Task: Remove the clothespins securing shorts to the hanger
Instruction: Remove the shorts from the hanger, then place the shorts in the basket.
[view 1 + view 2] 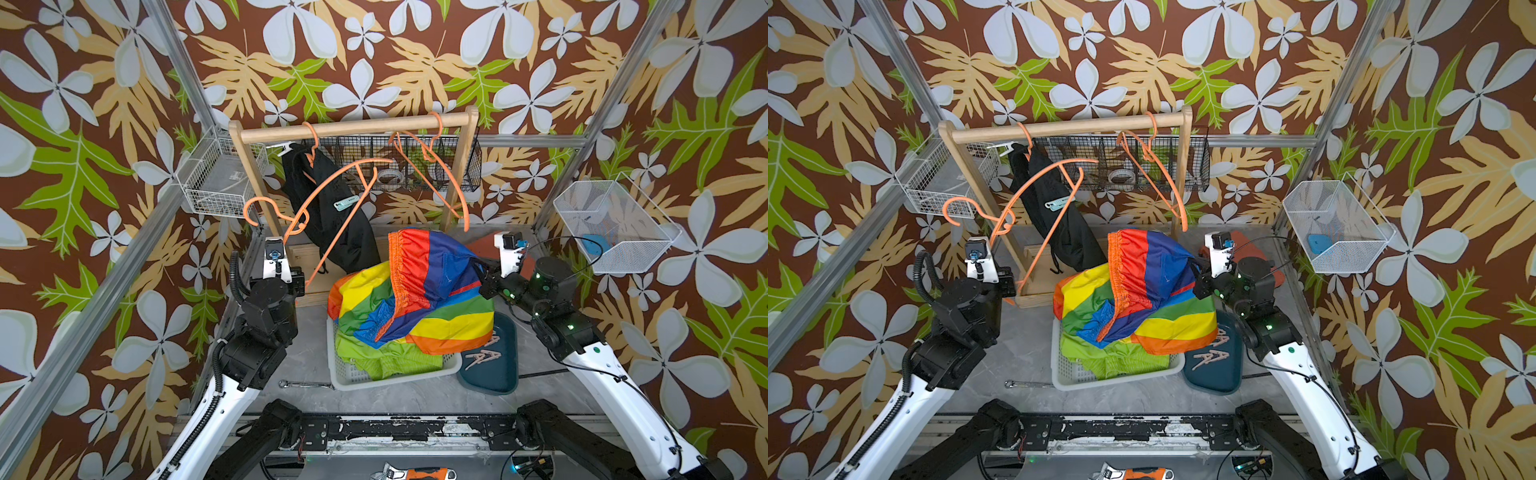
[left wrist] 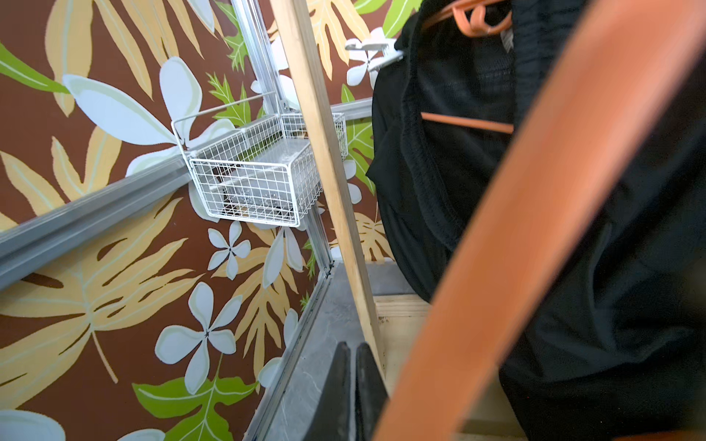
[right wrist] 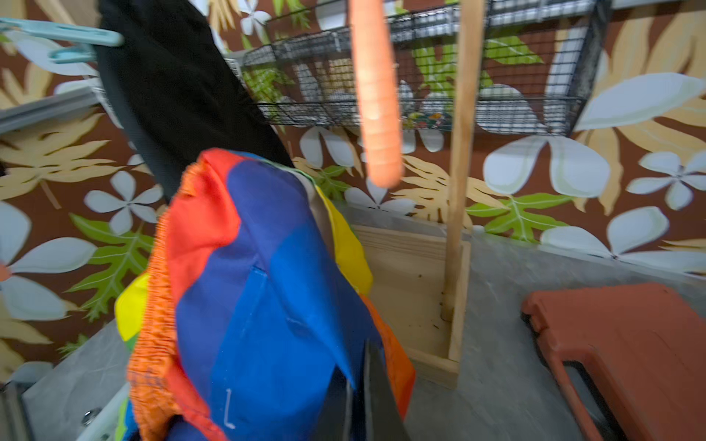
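Right hand [image 1: 483, 271] pinches the colour-blocked shorts [image 1: 428, 266]; left hand [image 2: 353, 378] closed beside orange hanger [image 2: 535, 210].

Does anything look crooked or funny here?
Yes. One orange hanger is off the wooden rail, slanting in mid-air with its hook poking sideways; the left end effector seems to pinch its low corner. The rainbow shorts also flop over the basket, pinched by the right end effector.

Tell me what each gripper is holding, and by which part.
Left gripper: the orange hanger, apparently by its lower end, though the contact itself is hidden. Right gripper: the colourful shorts, pinched at the blue fabric.
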